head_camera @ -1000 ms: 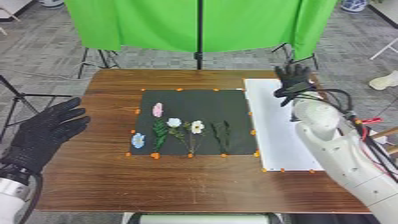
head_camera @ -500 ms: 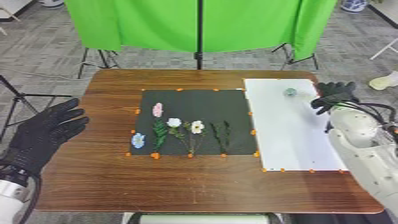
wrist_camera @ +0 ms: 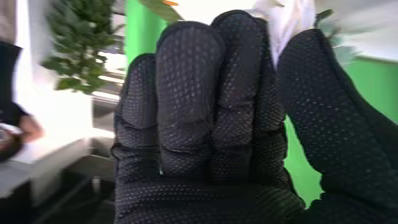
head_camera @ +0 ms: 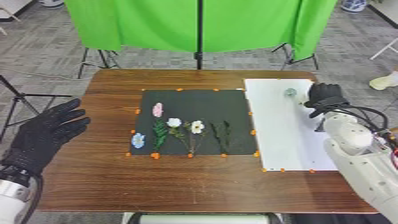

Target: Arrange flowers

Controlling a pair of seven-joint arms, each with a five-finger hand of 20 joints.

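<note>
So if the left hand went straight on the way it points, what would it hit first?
The left hand would probably meet the green cloth beyond the table, passing left of the black mat, though its height is hard to judge.

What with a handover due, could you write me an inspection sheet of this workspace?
Surface: brown wooden table, bearing a square black sheet and a long white sheet.
Job's things: on the black sheet, pink flower, blue flower, two white flowers, leafy green stem, dark green sprigs; on the white sheet, small pale green item, unclear.
Clutter: small orange blobs along sheet edges, possibly markers.
Hands: left hand open at the table's left edge; right hand closed by the white sheet's right edge.
Cables: black cables along the right arm.
Surroundings: hanging green cloth, grey floor.
</note>
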